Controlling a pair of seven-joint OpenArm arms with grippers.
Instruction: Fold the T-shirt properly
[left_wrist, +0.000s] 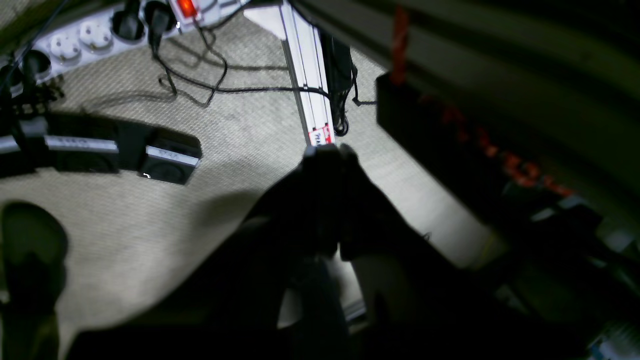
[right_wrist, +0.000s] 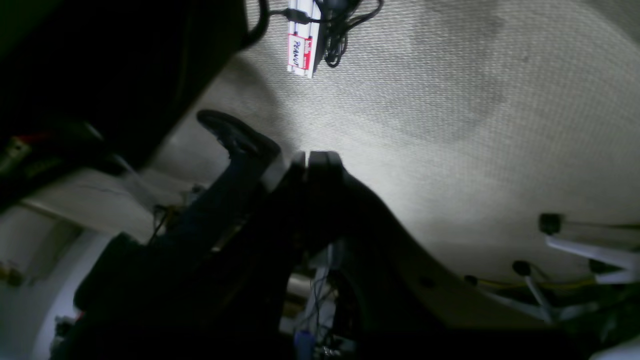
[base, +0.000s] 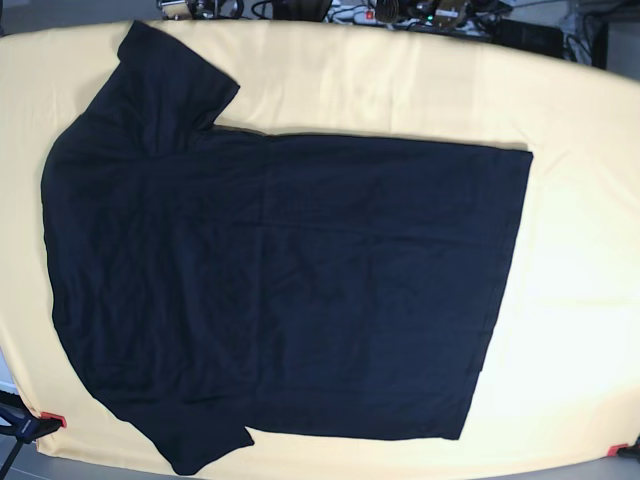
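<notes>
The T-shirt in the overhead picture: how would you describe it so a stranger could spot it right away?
Start with the pale yellow cloth that covers the whole table. Spread flat across its middle and left lies the T-shirt, its sleeves at the left and its straight hem at the right. It is the only dark thing there: very dark navy, plain, with no print.

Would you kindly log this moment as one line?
dark navy cloth T-shirt: flat, unfolded | pale yellow cloth: beneath | left gripper, right gripper: shut, empty
</notes>
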